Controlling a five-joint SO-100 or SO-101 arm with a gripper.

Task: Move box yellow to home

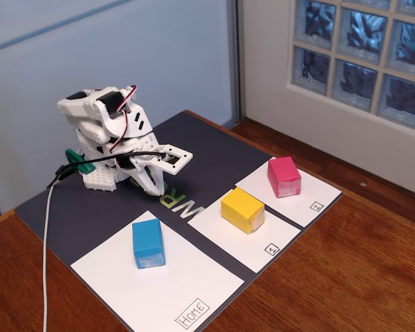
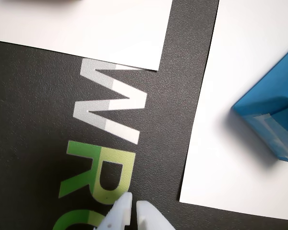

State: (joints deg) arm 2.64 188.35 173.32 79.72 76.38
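Home room — wooden table [image 1: 373, 263] beside glass-block window [image 1: 363, 52].

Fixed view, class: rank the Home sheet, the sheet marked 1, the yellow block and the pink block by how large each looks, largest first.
1. Home sheet
2. Sheet marked 1
3. Yellow block and pink block: they look alike in size; the pink one sits farther from the camera, so no ranking.

Tabletop [image 1: 373, 277]: brown wood with a soft shine, seen in the fixed view.
Mat [image 1: 221, 149]: a dark gray sheet lying flat on the tabletop, with big white and green letters [image 2: 110, 108] printed on it.
Wall [image 1: 124, 48]: pale blue-gray and smooth, behind the tabletop.
Window [image 1: 363, 55]: thick glass blocks in a white frame, at the top right.
Light: bright and even, with soft shadows.
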